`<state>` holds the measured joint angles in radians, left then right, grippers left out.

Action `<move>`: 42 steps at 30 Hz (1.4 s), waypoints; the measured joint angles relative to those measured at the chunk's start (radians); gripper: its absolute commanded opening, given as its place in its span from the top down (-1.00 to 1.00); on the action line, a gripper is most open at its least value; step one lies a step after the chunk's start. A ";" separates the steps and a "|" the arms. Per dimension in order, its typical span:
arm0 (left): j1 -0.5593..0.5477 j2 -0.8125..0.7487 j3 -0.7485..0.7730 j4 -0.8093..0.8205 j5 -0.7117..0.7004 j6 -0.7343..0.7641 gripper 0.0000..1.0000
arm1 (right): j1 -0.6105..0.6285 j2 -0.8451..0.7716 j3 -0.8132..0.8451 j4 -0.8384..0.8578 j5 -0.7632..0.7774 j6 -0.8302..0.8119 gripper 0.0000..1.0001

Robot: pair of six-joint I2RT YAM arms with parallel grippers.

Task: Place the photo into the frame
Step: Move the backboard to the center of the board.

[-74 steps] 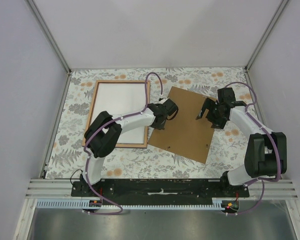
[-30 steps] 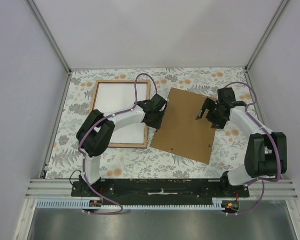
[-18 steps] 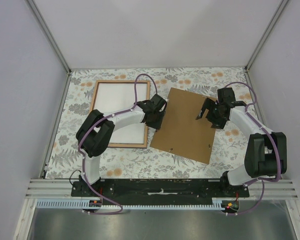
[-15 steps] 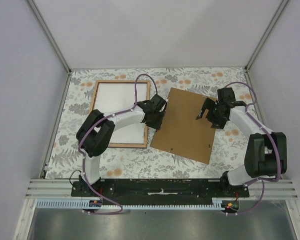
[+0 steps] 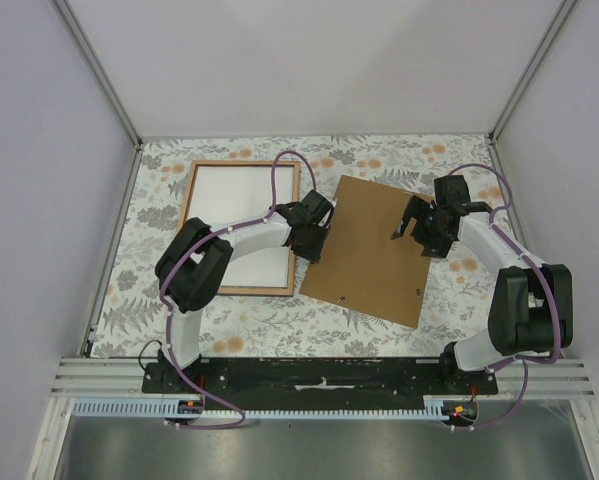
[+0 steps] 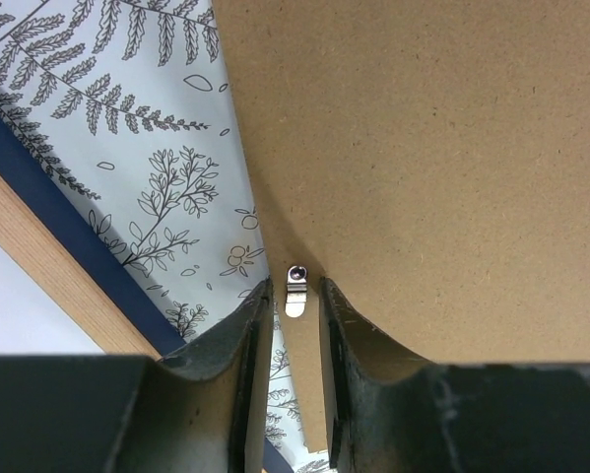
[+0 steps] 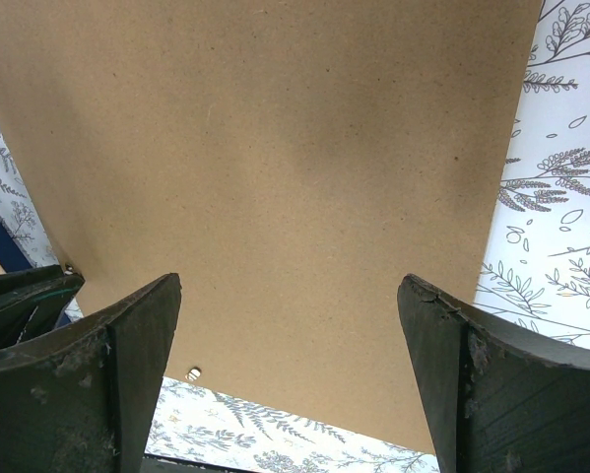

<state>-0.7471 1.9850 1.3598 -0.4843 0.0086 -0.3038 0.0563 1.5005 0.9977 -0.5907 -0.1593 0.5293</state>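
Since the photo [image 5: 237, 225] appears to lie white side up inside the frame [image 5: 241, 164], just to the left of your left gripper [image 6: 295, 284], the backing board [image 5: 369, 250] looks like your concern now. Your left jaws stand narrowly apart, holding nothing, and flank the small metal tab [image 6: 295, 298] at the board's edge below them. Close squarely and gently there. Your right gripper [image 7: 290, 291] hovers wide open and empty over the board's other side.

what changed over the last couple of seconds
The left gripper lowered slightly at the backing board's left edge, fingers now narrowly straddling a small metal clip. The board's near end shifted slightly right. Nothing was gripped or released. The frame, the white-backed photo in it and the wide-open right gripper stayed put.
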 measured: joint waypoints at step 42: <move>-0.042 0.002 0.086 -0.123 -0.087 -0.028 0.96 | 0.000 -0.005 0.000 0.000 0.000 0.000 -0.96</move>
<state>-0.7887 1.9873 1.4456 -0.6071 -0.0784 -0.3321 0.0563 1.4960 0.9981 -0.5907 -0.1593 0.5289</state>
